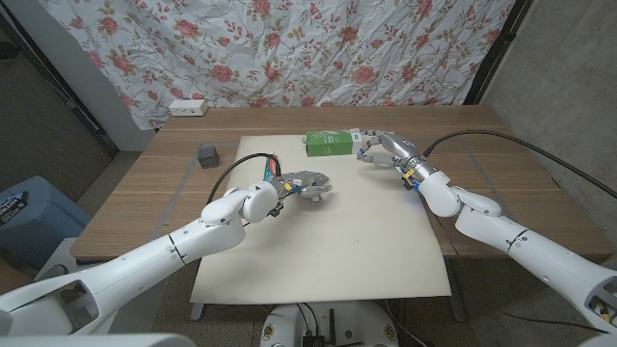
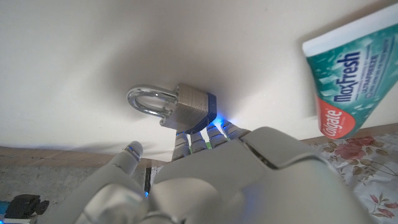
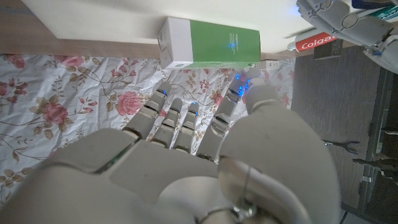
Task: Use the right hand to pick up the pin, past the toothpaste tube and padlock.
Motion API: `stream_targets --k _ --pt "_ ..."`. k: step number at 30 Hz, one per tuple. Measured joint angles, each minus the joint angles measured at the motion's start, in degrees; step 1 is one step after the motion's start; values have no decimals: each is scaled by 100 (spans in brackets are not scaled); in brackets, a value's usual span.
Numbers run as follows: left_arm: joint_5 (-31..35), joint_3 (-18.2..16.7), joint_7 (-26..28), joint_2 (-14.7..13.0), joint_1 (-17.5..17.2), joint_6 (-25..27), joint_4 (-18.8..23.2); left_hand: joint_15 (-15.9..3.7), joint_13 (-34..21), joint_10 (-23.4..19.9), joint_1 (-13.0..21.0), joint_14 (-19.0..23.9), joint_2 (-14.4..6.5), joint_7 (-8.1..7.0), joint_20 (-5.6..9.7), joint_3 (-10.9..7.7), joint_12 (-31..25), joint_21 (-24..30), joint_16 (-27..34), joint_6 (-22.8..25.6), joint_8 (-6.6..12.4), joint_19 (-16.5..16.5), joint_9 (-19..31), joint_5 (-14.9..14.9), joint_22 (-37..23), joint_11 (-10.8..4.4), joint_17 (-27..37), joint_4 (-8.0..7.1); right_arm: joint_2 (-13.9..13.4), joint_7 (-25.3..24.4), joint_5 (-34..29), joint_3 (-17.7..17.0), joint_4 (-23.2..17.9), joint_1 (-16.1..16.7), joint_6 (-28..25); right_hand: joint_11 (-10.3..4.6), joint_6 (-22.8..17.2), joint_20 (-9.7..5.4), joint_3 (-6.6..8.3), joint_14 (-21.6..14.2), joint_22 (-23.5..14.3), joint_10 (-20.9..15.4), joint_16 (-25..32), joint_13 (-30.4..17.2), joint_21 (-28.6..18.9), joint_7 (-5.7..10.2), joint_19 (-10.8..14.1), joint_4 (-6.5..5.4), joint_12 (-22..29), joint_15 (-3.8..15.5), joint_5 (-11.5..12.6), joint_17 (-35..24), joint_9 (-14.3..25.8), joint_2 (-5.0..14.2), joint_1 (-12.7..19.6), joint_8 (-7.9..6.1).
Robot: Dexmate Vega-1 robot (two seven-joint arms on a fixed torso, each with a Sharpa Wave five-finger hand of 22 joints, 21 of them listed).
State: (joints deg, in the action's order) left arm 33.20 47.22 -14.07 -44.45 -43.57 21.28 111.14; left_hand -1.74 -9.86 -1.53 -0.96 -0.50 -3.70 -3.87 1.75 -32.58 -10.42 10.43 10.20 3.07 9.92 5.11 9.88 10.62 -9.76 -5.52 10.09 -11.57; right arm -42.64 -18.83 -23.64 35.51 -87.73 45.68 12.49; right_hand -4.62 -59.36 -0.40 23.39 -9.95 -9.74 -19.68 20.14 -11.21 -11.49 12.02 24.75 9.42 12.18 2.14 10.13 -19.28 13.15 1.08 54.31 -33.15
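Note:
A silver padlock (image 2: 171,106) with a blue base lies on the white mat (image 1: 318,241). My left hand (image 1: 307,182) hovers over it, fingers apart, with its fingertips (image 2: 214,132) at the lock's body. A green and red Colgate toothpaste tube (image 2: 354,81) lies just beside it; its end (image 1: 272,171) pokes out behind my left wrist. My right hand (image 1: 383,149) is at the mat's far edge, fingers spread and empty, reaching towards a green and white box (image 3: 211,43) that lies close in front of the fingertips (image 3: 186,115). The box (image 1: 329,144) sits left of the right hand.
A small dark grey object (image 1: 206,154) sits on the wooden table (image 1: 482,173) at far left. A white power strip (image 1: 188,107) lies at the table's back edge, under a flowered curtain (image 1: 318,48). My left hand (image 3: 339,22) is also in the right wrist view.

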Motion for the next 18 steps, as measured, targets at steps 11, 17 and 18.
stream_targets --k 11,17,18 --pt "-11 -9 -41 -9 -12 31 33 0 2 1 0 0 0 0 0 24 0 0 0 0 0 0 0 0 1 0 -3 23 163 0 88 79 203 -61 121 2 0 0 0 0 0 -60 0 0 0 0 0 0 0 0 0 -28 1 23 23 25" --pt "-21 -11 -47 -10 -14 36 37 0 2 -31 0 -1 0 0 0 72 1 27 0 0 26 0 0 0 2 32 -5 23 233 0 101 136 317 -101 148 2 0 0 0 0 0 -60 -1 0 0 0 0 0 0 0 0 -27 2 23 23 40" --pt "-23 -11 -48 -9 -14 37 37 -1 2 -30 0 1 0 -1 0 72 1 42 5 0 26 0 0 0 3 32 -6 23 242 3 102 145 335 -108 156 2 0 0 0 0 0 -60 -1 0 0 0 0 0 0 1 -1 -28 2 23 23 44"
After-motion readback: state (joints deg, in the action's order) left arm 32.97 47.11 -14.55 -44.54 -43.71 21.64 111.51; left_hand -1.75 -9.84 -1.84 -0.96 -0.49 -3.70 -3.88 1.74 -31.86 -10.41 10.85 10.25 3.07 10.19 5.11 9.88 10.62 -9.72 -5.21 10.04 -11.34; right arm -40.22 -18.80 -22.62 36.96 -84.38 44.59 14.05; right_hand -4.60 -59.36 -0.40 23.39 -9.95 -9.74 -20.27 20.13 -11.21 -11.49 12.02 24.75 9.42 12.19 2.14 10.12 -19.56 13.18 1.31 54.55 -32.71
